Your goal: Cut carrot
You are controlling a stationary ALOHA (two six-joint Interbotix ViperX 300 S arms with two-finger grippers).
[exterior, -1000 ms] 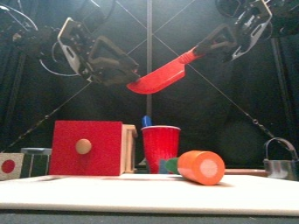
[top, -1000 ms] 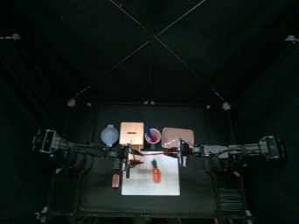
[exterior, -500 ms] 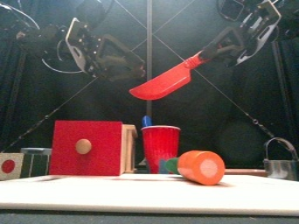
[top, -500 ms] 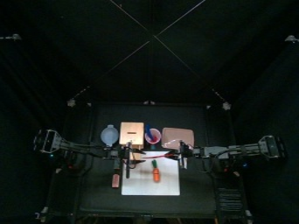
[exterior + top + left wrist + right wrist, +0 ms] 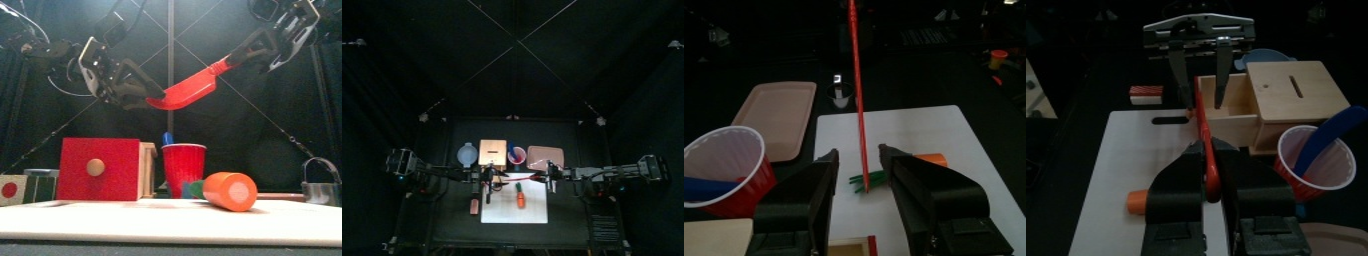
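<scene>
Overhead, the small orange toy carrot (image 5: 520,199) with its dark green tip lay on the white rectangular cutting board (image 5: 535,211), untouched by either arm. At table height its round orange cut end (image 5: 229,190) faced the camera, just beside the red plastic cup (image 5: 183,168). The right gripper (image 5: 1209,190) was clamped on the handle of the red plastic toy knife (image 5: 187,90), held high above the board. The left gripper (image 5: 857,157) stood open, its jaws on either side of the thin red blade (image 5: 858,75), seemingly not touching it.
</scene>
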